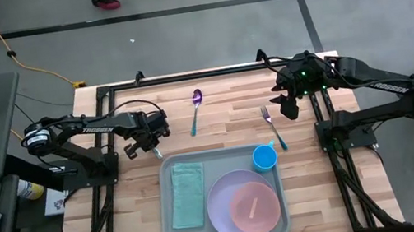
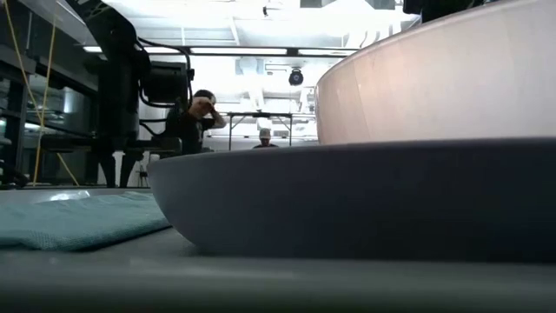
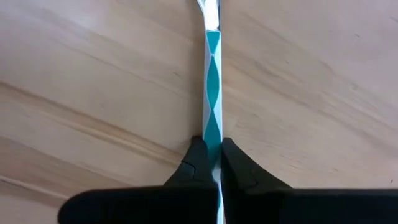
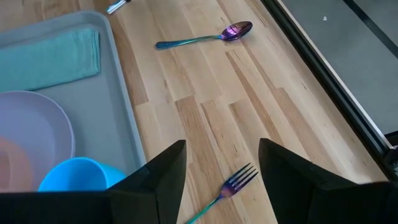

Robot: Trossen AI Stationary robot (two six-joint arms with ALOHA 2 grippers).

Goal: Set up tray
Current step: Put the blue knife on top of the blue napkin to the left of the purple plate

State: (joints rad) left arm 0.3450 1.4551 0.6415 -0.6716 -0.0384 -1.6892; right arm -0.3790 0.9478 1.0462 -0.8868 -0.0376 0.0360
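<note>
The pale grey-green tray (image 1: 165, 216) (image 4: 118, 81) lies at the table's near middle. It holds a folded teal napkin (image 1: 188, 194), a lavender plate (image 1: 223, 203) with a pinkish bowl (image 1: 255, 208) on it, and a blue cup (image 1: 264, 157). My left gripper (image 1: 149, 146) (image 3: 214, 163) is just beyond the tray's far left corner, shut on a utensil with a teal-and-white handle (image 3: 212, 112). My right gripper (image 1: 289, 109) (image 4: 221, 163) hangs open above the fork (image 1: 273, 126) (image 4: 227, 185). A purple spoon (image 1: 196, 111) (image 4: 205, 37) lies flat on the wood. My left gripper pinches the utensil's teal-and-white handle (image 3: 212, 134) between its two fingers (image 3: 198, 165), one on each side. The handle runs forward past the fingertips toward its silver end (image 3: 211, 9). Whether the utensil rests on the wood or is lifted clear, I cannot tell.
Bare wood lies between the spoon and the fork and to the tray's left and right. Black frame rails (image 1: 184, 76) run along the table's far edge. In the low view the plate (image 2: 347, 200) and bowl (image 2: 452, 78) fill the right part of the picture. People stand in the room beyond (image 2: 200, 117).
</note>
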